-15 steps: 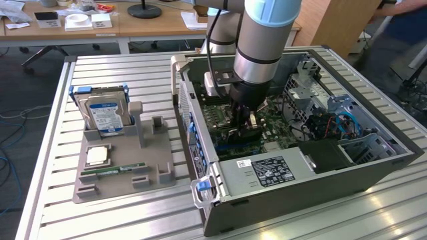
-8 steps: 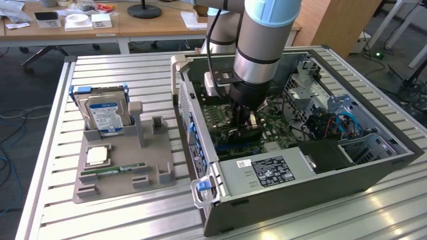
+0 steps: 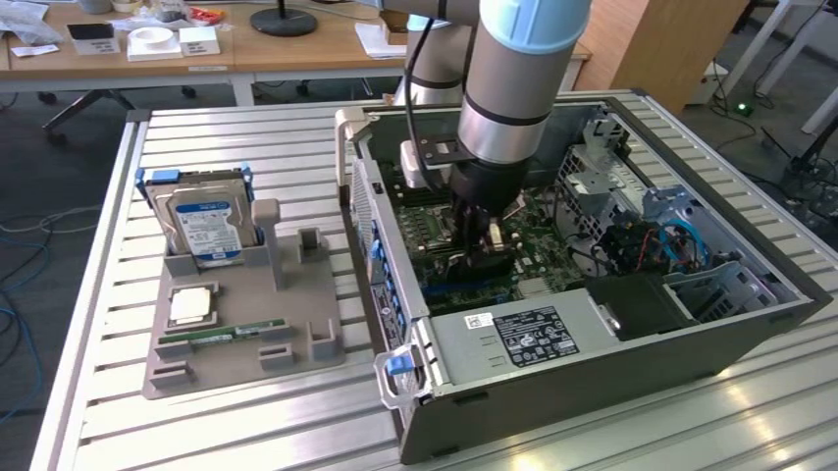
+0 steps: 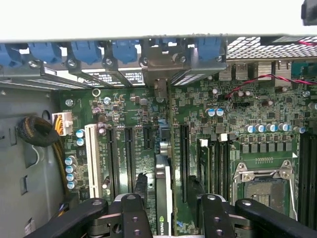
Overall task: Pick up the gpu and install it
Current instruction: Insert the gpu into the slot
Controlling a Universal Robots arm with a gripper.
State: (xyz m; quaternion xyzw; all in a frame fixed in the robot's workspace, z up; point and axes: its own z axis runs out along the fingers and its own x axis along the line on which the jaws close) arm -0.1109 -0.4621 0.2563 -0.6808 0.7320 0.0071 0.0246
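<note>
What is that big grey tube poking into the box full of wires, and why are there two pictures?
That tube is a robot arm. One picture comes from a camera off to the side, the other from a camera on the arm's wrist, looking into the box. The box is an open computer case on a slatted metal table. Beside it a grey tray holds an upright hard drive and a green memory stick. The arm ends in its tool, two fingers for grabbing. Between them the gpu, a thin card, stands on edge over the circuit board. The fingers are open, with gaps either side of it.
</note>
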